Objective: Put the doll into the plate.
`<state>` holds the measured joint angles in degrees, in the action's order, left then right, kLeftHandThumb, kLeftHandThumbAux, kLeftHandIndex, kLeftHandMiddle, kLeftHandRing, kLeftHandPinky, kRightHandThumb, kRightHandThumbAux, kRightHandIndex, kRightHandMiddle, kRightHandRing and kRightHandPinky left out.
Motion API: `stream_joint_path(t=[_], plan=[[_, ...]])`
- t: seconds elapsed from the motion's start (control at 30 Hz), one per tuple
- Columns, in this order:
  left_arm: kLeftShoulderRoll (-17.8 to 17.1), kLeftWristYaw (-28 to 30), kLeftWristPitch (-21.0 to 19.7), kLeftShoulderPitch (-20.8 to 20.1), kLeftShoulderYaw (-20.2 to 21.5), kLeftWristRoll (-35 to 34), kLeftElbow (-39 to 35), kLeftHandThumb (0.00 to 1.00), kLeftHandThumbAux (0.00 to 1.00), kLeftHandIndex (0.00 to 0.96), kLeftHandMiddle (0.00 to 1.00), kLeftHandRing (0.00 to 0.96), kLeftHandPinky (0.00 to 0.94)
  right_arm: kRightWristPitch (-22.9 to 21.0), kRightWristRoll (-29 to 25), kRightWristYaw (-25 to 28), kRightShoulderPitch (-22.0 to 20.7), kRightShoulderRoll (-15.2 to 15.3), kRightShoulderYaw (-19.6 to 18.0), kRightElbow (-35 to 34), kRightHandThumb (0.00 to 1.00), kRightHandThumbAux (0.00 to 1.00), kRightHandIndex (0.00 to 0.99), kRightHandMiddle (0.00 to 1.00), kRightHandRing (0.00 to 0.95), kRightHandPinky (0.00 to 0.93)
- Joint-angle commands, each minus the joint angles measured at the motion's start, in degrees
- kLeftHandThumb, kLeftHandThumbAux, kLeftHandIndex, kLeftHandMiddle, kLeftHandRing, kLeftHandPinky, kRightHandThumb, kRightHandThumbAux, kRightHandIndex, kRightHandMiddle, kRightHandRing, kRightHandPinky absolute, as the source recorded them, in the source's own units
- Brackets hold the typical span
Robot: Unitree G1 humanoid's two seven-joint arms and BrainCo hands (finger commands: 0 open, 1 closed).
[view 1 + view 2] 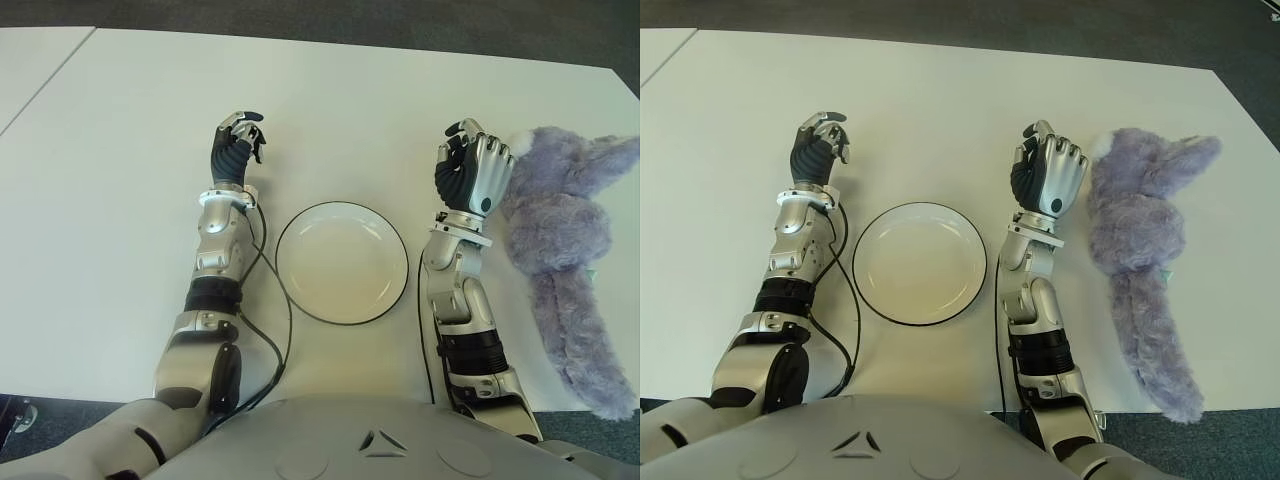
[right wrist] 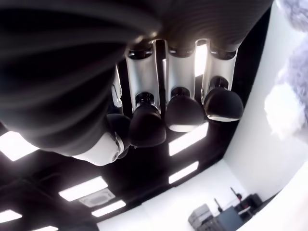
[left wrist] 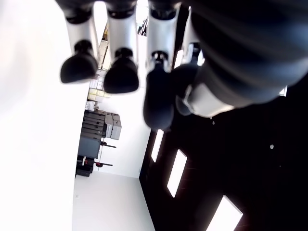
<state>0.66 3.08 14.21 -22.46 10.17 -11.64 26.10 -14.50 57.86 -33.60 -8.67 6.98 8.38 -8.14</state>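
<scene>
The white plate (image 1: 342, 262) with a dark rim stands on the white bench (image 1: 120, 150), and it is taken here as the landmark. It holds nothing. The doll (image 1: 565, 225), a purple plush animal, lies on the bench to the right of the plate, well apart from it, with its head at the far end and its long body reaching toward the robot.

The right robot hand (image 1: 474, 165) shows between the plate and the doll, just beside the head of the doll; whether it touches the fur cannot be told. Its fingers (image 2: 180, 113) are curled and there is nothing inside them. The left robot hand (image 1: 237, 145) shows on the left side of the plate, a little farther from the robot than the rim. Its fingers (image 3: 121, 74) are also bent and hold nothing.

The task seems to be at the beginning: the doll is not yet grasped. The next move probably calls for the right robot hand to open its fingers, to reach over the soft body and close on a thick part. Then it must carry the doll leftward to the plate. The doll looks longer than the plate, so part of it may hang over the rim.
</scene>
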Motion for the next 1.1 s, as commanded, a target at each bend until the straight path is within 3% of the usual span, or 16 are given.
stream_joint_path(t=[0.03,0.23,0.33,0.53,0.63,0.7,0.8,0.9,1.1], plan=[[-0.3,0.6,0.2,0.5,-0.3,0.5,1.2,0.716,0.701,0.445,0.806,0.806,0.802,-2.3,1.6,-0.8,1.7,-0.8,0.4,-1.4,0.716,0.710,0.439,0.822,0.825,0.826],[-0.5,0.6,0.0,0.5,-0.4,0.9,1.2,0.715,0.701,0.444,0.812,0.810,0.805,-3.4,2.5,-2.8,2.5,-1.8,0.6,-2.5,0.715,0.709,0.439,0.806,0.807,0.792],[-0.6,0.7,-0.1,0.4,-0.4,0.9,1.2,0.715,0.701,0.444,0.813,0.811,0.803,-3.7,2.6,-3.4,2.9,-2.0,0.7,-2.9,0.715,0.708,0.438,0.765,0.759,0.713],[-0.8,1.1,0.2,0.3,-0.4,0.9,1.5,0.715,0.701,0.444,0.814,0.812,0.802,-5.5,4.5,-2.7,5.2,-2.4,1.5,-6.1,0.703,0.708,0.426,0.518,0.478,0.422],[-0.9,1.3,0.3,0.3,-0.5,1.0,1.7,0.714,0.701,0.444,0.815,0.812,0.801,-8.1,6.6,0.4,6.4,-2.6,2.1,-8.0,0.695,0.711,0.419,0.377,0.325,0.285],[-1.0,1.3,0.4,0.2,-0.6,1.1,1.9,0.714,0.701,0.444,0.816,0.812,0.803,-10.4,8.5,3.8,7.2,-2.9,2.7,-9.5,0.535,0.579,0.315,0.259,0.208,0.163],[-1.1,1.1,0.5,0.2,-0.7,1.4,2.0,0.714,0.701,0.444,0.816,0.813,0.804,-13.4,11.7,8.2,7.8,-3.1,3.3,-10.8,0.431,0.508,0.229,0.156,0.107,0.067],[-1.2,0.9,0.6,0.1,-0.7,1.7,2.2,0.714,0.702,0.444,0.816,0.813,0.805,-15.8,14.7,11.6,8.2,-3.4,3.8,-11.8,0.348,0.451,0.140,0.051,0.035,0.021],[-1.1,0.9,0.6,0.0,-0.6,2.0,2.3,0.714,0.702,0.444,0.816,0.813,0.803,-17.8,17.8,14.9,8.8,-4.3,4.5,-13.5,0.258,0.399,0.032,0.005,0.003,0.002]])
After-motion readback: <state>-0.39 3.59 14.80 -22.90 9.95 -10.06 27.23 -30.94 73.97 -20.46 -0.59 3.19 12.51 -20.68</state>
